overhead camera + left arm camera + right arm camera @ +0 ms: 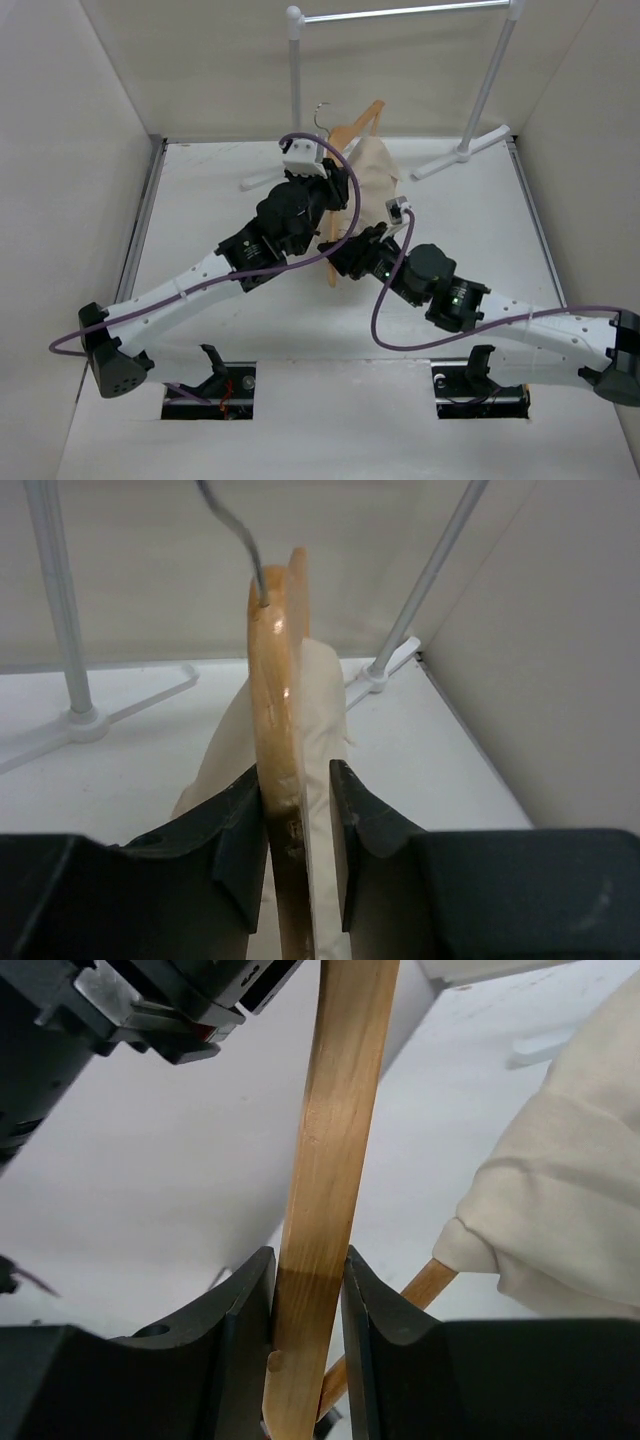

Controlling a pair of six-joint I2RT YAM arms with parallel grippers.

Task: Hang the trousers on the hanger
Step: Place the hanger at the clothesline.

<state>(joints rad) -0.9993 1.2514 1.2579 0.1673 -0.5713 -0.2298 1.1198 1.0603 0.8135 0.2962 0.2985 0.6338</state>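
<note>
I have the hanger [335, 1110] in my right claw. My left claw [298, 840] is opening around its wooden arm, edge-on, with the metal hook [232, 530] straight ahead of the fingers. My right claw [308, 1300] is pressed tight on the same wooden arm, nearer its end.

The trousers [560, 1190] sit just right of my right claw, bunched and wrapped over the thin rod that runs out from beneath it. From my left claw they hang just behind the wood, down toward the table [480, 240].

I judge the main step done, since the cloth is carried by the hanger. It looks gathered in a lump, though, so spreading it evenly and letting go are left.

The garment rack [295, 60] stands beyond both claws, with one foot on either side. My left arm crowds in at the upper left of my right claw, so there is little room to shift.
</note>
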